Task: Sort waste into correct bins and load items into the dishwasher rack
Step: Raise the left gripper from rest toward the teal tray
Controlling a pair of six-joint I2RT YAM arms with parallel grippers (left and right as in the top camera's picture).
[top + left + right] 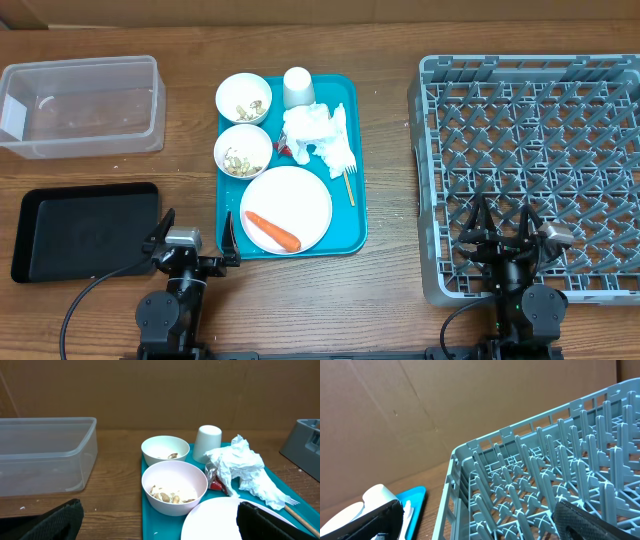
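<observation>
Wooden table holds a tray of dishes between tub and rack, within both arms' reach. Left gripper and right gripper gape wide, empty.

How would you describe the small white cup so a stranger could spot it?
Find the teal tray mid-table, between the clear tub and the grey rack. At its far edge, right of the farther white bowl, stands the small white cup. Unlike the bowl and crumpled napkin beside it, it is smooth, tall and apparently mouth-down.
</observation>
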